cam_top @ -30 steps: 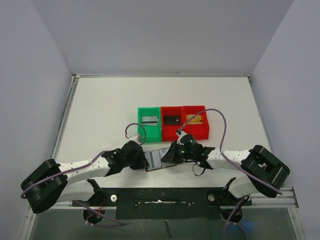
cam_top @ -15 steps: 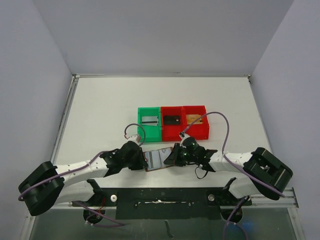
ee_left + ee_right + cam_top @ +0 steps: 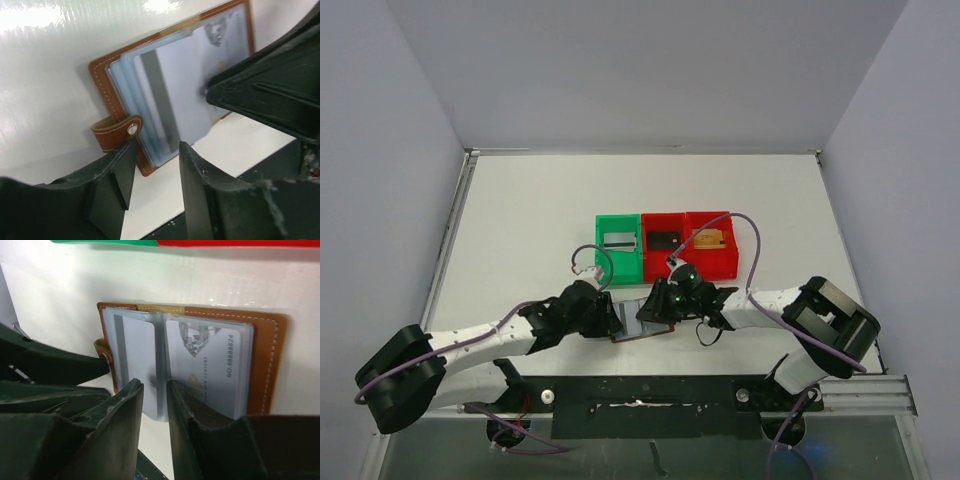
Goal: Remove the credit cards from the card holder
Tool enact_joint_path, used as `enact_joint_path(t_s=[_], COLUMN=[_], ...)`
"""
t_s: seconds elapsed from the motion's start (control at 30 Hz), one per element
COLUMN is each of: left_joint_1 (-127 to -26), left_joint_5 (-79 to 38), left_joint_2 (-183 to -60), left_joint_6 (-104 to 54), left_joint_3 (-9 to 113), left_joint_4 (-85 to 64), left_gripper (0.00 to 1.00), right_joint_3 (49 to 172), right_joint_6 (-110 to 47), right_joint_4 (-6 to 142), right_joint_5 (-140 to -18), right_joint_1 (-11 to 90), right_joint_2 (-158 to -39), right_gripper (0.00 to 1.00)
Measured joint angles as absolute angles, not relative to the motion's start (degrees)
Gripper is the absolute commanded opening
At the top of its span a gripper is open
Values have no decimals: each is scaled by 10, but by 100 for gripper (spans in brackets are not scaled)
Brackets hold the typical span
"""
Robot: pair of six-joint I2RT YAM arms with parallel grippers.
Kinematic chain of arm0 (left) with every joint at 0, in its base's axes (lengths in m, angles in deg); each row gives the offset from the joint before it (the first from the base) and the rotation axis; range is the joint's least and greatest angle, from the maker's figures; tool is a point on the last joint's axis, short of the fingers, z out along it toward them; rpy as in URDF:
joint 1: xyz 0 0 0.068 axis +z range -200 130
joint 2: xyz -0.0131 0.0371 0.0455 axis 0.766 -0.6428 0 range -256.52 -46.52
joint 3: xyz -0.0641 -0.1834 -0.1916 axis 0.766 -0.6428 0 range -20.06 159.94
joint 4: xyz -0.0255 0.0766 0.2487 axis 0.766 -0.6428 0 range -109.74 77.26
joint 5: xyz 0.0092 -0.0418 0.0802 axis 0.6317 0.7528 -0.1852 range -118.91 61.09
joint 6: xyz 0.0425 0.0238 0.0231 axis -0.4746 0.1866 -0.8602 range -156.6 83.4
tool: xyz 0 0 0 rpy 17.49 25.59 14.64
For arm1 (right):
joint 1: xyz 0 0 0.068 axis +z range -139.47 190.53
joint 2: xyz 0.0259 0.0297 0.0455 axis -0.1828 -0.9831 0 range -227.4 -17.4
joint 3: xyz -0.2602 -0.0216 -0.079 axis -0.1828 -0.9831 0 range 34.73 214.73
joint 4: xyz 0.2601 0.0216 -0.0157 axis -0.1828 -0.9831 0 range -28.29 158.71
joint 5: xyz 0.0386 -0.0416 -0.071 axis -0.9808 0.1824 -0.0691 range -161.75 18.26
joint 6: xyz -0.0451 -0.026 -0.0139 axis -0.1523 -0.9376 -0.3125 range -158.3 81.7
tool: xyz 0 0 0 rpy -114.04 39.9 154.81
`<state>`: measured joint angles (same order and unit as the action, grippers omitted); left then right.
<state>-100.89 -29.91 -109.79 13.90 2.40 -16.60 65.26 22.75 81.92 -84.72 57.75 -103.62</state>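
Card holder: spread flat on the desk, lower centre of the top view, between both tools.
Credit cards: tucked inside it.
Left tool: fingers parted, empty, beside the strap tab.
Right tool: fingers slightly parted, empty, over the centre fold.

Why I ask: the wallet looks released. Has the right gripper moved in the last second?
Yes. Seen from above, the right gripper slid left: it now sits below the middle of the left red bin, no longer below its right edge.

Both arms low and inward, left pincer and right pincer nearly tip-to-tip, jaws apart.
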Motion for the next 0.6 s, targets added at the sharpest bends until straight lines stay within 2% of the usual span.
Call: enact_joint_path(t_s=[0.13, 0.2, 0.3, 0.43, 0.53, 0.6], left_joint_1=[-1008, -1008, -1009, -1009, -1009, -1009], left_joint_5=[-300, -305, -314, -318, -321, -322], left_joint_2=[-1156, -1180, -1191, -1189, -1190, -1192], left_joint_6=[132, 125, 123, 128, 129, 130], left_joint_3=[31, 47, 54, 49, 47, 48], left_joint_4=[-151, -153, -154, -151, -147, -147], left_gripper=[17, 13, 12, 10, 8, 8], right_joint_3=[655, 655, 653, 640, 627, 615], right_joint_6=[233, 235, 236, 241, 244, 248], right_joint_4=[837, 840, 842, 859, 866, 877], right_joint_5=[-857, -860, -855, -853, -855, -863], right_joint_1=[578, 578, 571, 571, 570, 568], right_joint_2=[-1059, -1065, -1065, -1062, -1050, -1042], right_gripper=[27, 19, 15, 15, 2, 0])
